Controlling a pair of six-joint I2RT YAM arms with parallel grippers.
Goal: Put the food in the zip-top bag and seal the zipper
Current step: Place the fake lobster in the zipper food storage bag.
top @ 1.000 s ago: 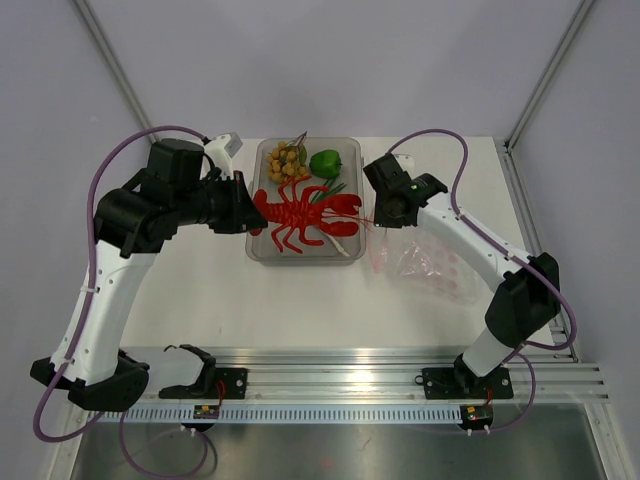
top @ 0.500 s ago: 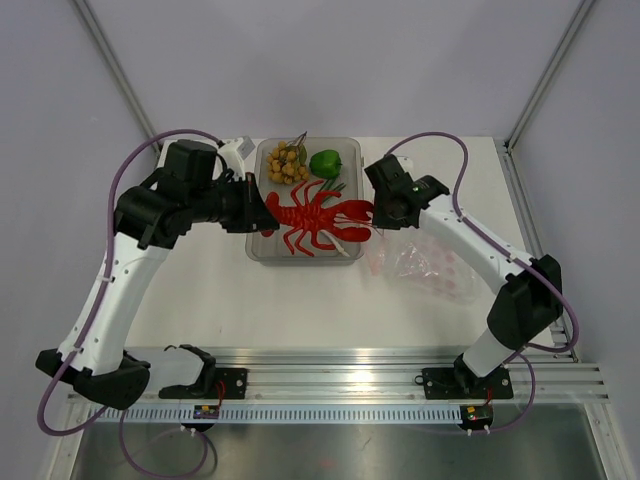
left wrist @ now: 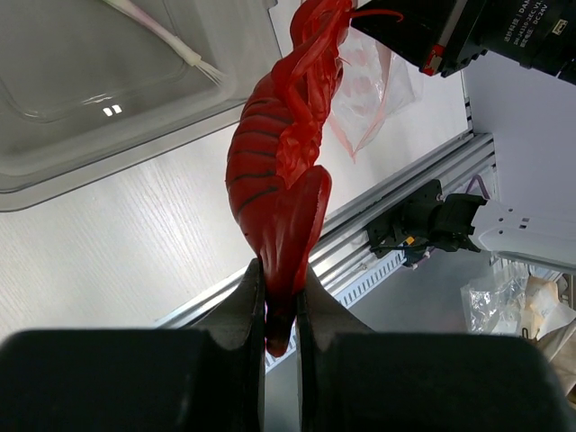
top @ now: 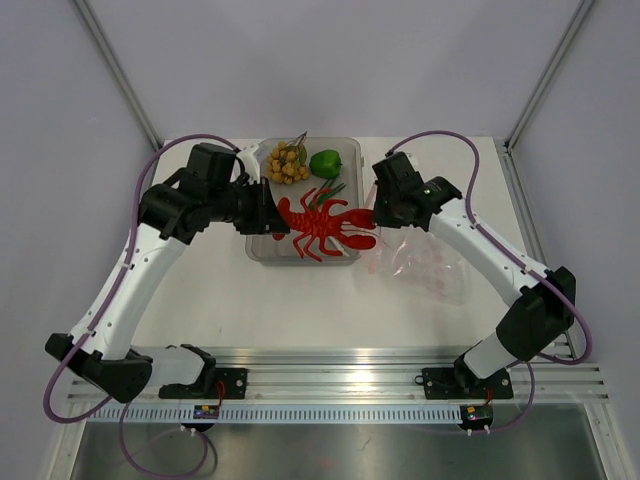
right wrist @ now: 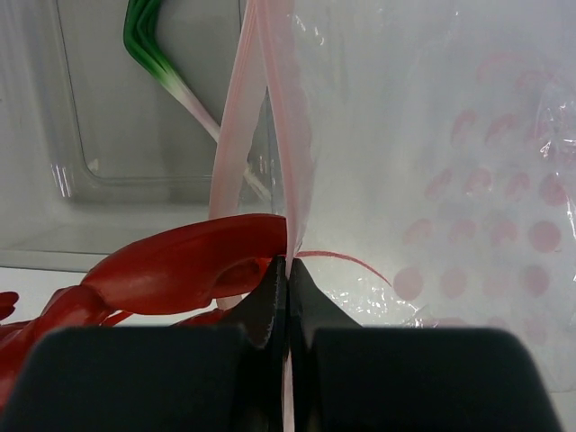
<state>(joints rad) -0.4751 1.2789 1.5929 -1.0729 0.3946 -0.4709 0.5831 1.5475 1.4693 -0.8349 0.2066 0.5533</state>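
The left gripper (left wrist: pixel 281 281) pinches the lobster (left wrist: pixel 270 171) by its tail; it looks light and floppy. The right gripper (right wrist: pixel 286 273) is clamped on the flimsy bag (right wrist: pixel 432 135) at its pink strip (right wrist: pixel 270 90).

Looks like a robotics lab test cell: plain white tabletop (top: pixel 250 300), blank grey partition walls (top: pixel 60 150), and a slotted aluminium mounting rail (top: pixel 350 372) carrying both arms.
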